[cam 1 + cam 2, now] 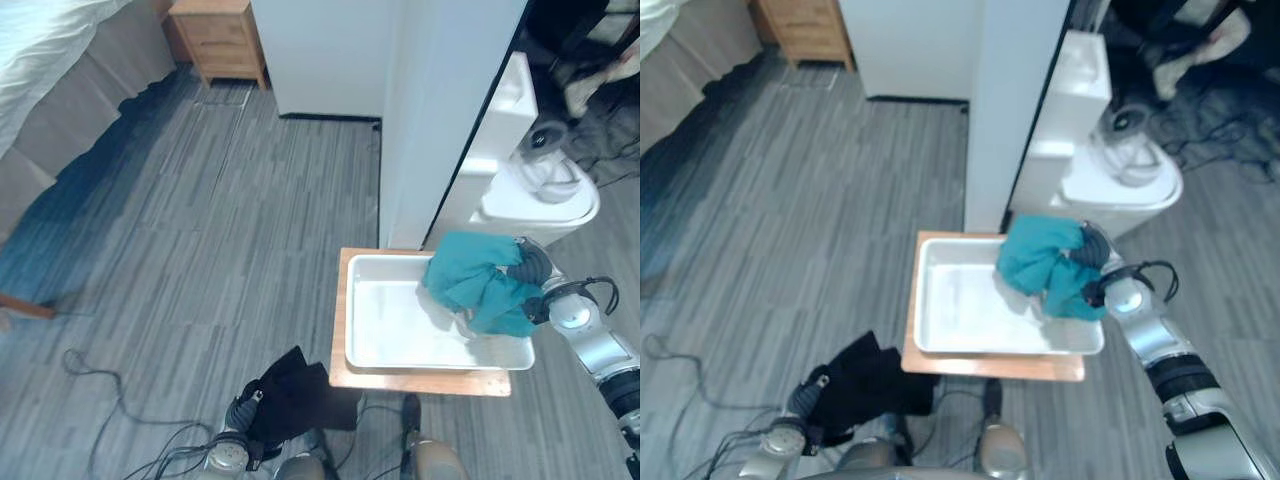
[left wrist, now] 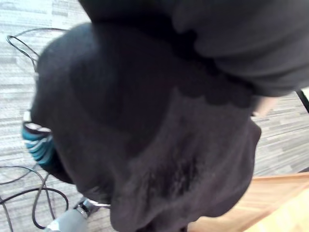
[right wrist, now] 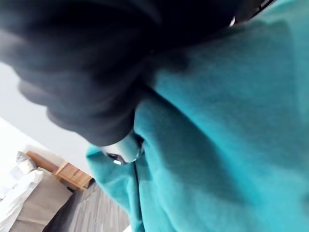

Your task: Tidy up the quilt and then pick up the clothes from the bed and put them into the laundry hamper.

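Up in the air by the stand's [image 1: 420,383] near left corner, my left hand [image 1: 243,412] carries a black garment [image 1: 295,395]; it drapes over the fingers, so I cannot tell their state. On the stand sits a white tray [image 1: 400,325]. At the tray's far right corner my right hand [image 1: 533,268] grips a teal garment [image 1: 478,280], fingers clenched in the cloth, bunched over the rim.

teal garment [image 1: 478,280]: soft matt cloth
black garment [image 1: 292,395]: matt, slightly fuzzy cloth
tray [image 1: 390,325]: smooth white plastic, faint sheen
table [image 1: 410,381]: light wood, smooth
floor [image 1: 230,220]: grey wood-grain planks
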